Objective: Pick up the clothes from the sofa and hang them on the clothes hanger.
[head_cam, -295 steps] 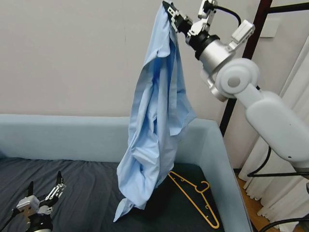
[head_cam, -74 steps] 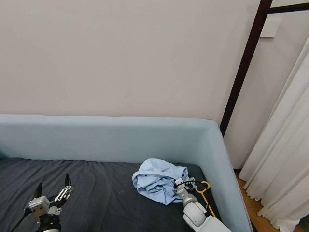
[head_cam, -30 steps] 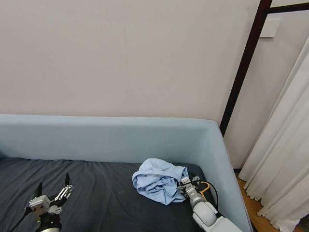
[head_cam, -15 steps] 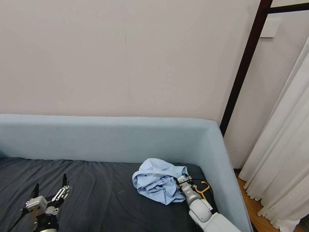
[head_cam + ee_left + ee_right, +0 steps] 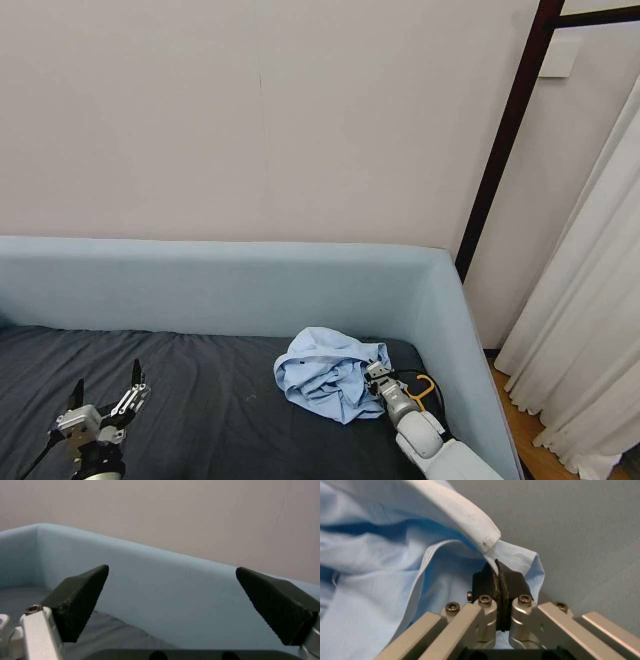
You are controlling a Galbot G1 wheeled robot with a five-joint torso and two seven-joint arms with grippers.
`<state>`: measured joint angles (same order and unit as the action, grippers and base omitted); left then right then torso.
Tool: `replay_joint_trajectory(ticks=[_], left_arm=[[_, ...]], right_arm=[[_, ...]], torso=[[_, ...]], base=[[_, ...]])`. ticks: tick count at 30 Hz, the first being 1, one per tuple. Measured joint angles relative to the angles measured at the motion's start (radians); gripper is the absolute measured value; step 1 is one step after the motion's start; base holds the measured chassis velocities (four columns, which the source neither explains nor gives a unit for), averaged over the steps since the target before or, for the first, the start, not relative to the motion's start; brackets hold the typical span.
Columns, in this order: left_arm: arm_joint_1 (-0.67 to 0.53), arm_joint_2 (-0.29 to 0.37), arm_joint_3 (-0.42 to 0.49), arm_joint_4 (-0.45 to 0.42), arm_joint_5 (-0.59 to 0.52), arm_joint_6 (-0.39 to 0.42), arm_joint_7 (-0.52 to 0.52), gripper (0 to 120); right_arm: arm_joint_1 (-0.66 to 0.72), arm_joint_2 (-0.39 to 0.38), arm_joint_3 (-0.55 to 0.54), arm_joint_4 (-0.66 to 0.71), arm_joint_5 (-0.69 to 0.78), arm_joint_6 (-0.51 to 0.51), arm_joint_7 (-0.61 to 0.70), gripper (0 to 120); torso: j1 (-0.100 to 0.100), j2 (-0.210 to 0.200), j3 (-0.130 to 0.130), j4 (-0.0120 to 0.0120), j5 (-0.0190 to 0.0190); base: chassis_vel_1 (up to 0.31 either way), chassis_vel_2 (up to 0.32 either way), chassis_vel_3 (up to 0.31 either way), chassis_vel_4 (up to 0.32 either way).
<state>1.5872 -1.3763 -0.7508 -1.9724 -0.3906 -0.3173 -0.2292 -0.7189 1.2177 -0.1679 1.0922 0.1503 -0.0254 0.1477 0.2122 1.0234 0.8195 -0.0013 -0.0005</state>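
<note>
The pale blue sofa (image 5: 250, 285) now carries the garment again. About ten seconds ago the light blue shirt (image 5: 325, 375) dangled full length high above the sofa's right end; now it lies in a crumpled heap on the sofa's dark seat, tucked into the right corner. The dark clothes rack (image 5: 505, 130) rises behind the sofa's right end with nothing hung on it. The orange hanger (image 5: 424, 386) lies flat on the sofa seat against the right armrest, just beside the heap, and is not threaded into the shirt.

The right claw (image 5: 372, 368) has come down from high above the sofa to the shirt's near edge at the sofa's right corner. It sits clenched there, and the wrist view suggests it pinches a fold under a hem. The left claw (image 5: 105, 385) stays at the sofa's left front, its fingers spread and holding nothing.

As I judge it, the hanging has been reset: this looks like a fresh grasp, with lifting and hanging both still ahead.
</note>
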Motion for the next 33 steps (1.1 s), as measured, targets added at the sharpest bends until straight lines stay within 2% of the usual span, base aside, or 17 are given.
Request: replay_joint_trajectory(ticks=[7,10,17,26,28,32,33], left_arm=[[-0.007,0.016,0.001,0.016,0.000,-0.001,0.005,100],[-0.014,0.037,0.010,0.034,0.000,-0.010,0.018,100],[-0.034,0.056,0.027,0.045,0.005,-0.015,0.030,100],[-0.026,0.058,0.044,0.051,0.015,-0.023,0.040,100],[-0.024,0.062,0.053,0.062,0.012,-0.045,0.069,100],[-0.042,0.080,0.079,0.110,-0.080,-0.159,0.229,100],[-0.042,0.080,0.079,0.110,-0.080,-0.159,0.229,100]], right_arm=[[0.001,-0.063,0.026,0.110,0.082,0.100,-0.072,0],[0.023,-0.114,0.027,0.208,0.146,0.134,-0.094,0],[0.059,-0.218,-0.015,0.397,0.247,0.110,-0.108,0],[0.115,-0.235,-0.002,0.478,0.319,0.082,-0.092,0],[0.140,-0.236,0.005,0.506,0.362,0.078,-0.085,0],[0.264,-0.263,-0.007,0.592,0.489,0.057,-0.054,0],[0.264,-0.263,-0.007,0.592,0.489,0.057,-0.054,0]], torso=[[0.000,0.000,0.000,0.0000,0.0002],[0.000,0.000,0.000,0.0000,0.0000],[0.000,0.000,0.000,-0.0001,0.0000],[0.000,0.000,0.000,0.0000,0.0002],[0.000,0.000,0.000,0.0000,0.0003],[0.000,0.000,0.000,0.0002,-0.0004],[0.000,0.000,0.000,0.0002,-0.0004]], base=[[0.000,0.000,0.000,0.000],[0.000,0.000,0.000,0.000],[0.000,0.000,0.000,0.000],[0.000,0.000,0.000,0.000],[0.000,0.000,0.000,0.000],[0.000,0.000,0.000,0.000],[0.000,0.000,0.000,0.000]])
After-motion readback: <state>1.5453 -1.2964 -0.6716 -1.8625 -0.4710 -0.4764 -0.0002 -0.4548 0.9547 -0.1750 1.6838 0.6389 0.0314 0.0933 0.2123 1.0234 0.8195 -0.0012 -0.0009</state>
